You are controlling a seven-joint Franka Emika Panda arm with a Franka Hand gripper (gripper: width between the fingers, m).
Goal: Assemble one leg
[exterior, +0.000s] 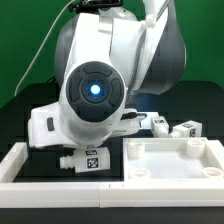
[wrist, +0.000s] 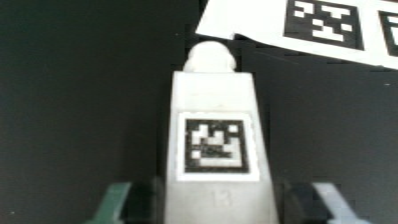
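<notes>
A white leg with a black-and-white tag lies lengthwise between my fingers, its narrower round end pointing away from the wrist. My gripper is closing on the leg. One finger stands on each side of the leg's blocky body. In the exterior view another leg lies on the black table under the arm, which hides most of the gripper. The white tray-like tabletop lies to the exterior view's right of the leg.
Two more legs lie behind the tabletop. A white raised frame runs along the front and the exterior view's left. The marker board lies just beyond the leg's round end.
</notes>
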